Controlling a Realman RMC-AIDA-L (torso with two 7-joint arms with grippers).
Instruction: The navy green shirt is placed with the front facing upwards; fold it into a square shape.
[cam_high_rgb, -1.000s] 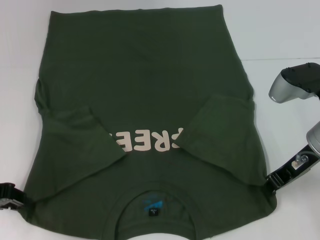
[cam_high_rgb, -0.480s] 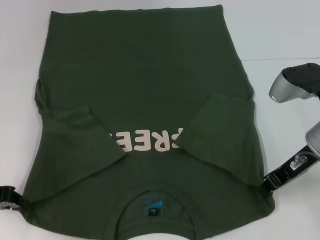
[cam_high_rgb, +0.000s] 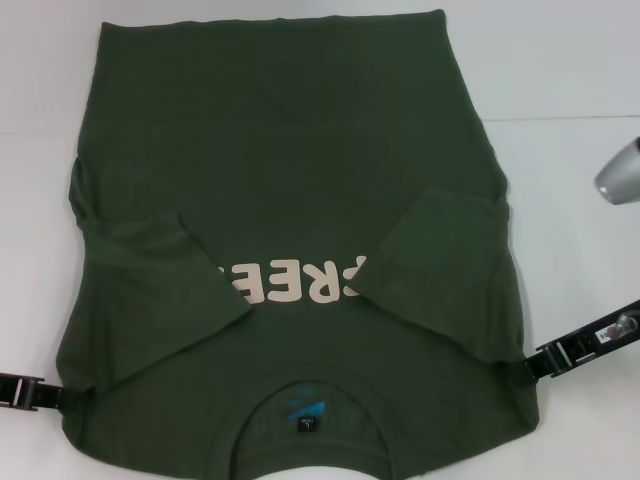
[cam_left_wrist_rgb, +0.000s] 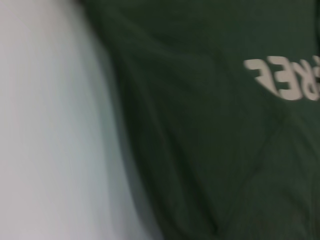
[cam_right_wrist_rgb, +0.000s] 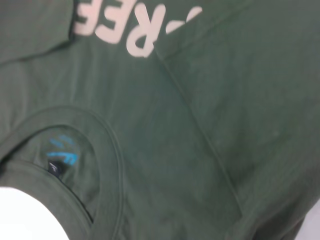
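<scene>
The shirt (cam_high_rgb: 290, 200) lies flat on the white surface (cam_high_rgb: 570, 60), sleeves folded inward. Left end effector (cam_high_rgb: 50, 397) and right end effector (cam_high_rgb: 530, 368) are each clamped on a near shoulder corner.

A flat black left gripper (cam_high_rgb: 22, 391) with blocky segmented links shows at one edge, a black right gripper (cam_high_rgb: 560, 358) carrying a silver bracket with a round metal fitting at the other, and a smooth rounded silver-grey arm casing (cam_high_rgb: 620, 173) sits farther back.
</scene>
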